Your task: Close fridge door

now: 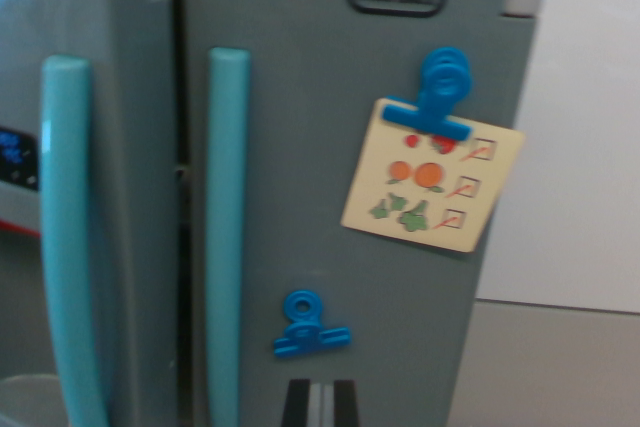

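- Fridge [400, 57]: toy model, grey body, upright, oval maker's badge near the top.
- Right door [330, 247]: grey, vertical teal handle [227, 237] along its left edge; front carries a blue clip holding a picture card, and a second blue clip lower down.
- Left door [120, 147]: grey, matching teal handle [68, 247]; a dark gap separates it from the right door.
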